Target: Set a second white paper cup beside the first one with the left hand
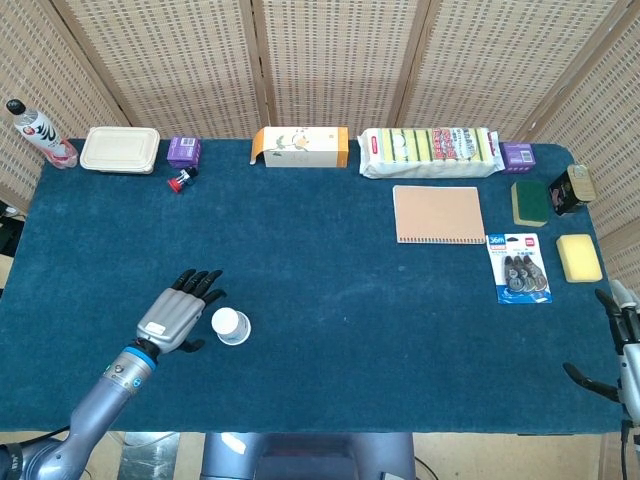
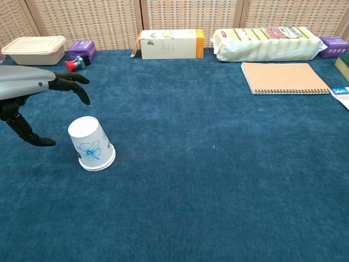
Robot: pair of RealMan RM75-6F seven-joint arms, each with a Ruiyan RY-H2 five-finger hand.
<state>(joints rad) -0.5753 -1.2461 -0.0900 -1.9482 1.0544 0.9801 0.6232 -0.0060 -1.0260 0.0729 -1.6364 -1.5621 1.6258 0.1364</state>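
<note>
One paper cup (image 1: 230,326) stands upside down near the front left part of the table (image 1: 330,270); a blue flower print shows on its side in the chest view. No second cup is visible in either view, so where it lies cannot be told.

The left hand (image 1: 178,316) sits just beside the cup on its left, fingers spread and holding nothing. The right hand (image 1: 618,350) is at the front right edge, only partly in frame; its fingers seem parted with nothing in them.

Judgement: the left hand appears to be lining up on the cup. A good grasp would close around the cup's wall lightly, since thin paper crushes and an upturned cup tips if nudged sideways.

The table has a dark blue, carpet-like cover. Along the back edge lie a lunch box (image 1: 120,149), a carton (image 1: 301,146) and a pack of sponges (image 1: 430,151); a notebook (image 1: 438,214) lies right of centre. Woven screens (image 1: 330,60) close off the room behind.
</note>
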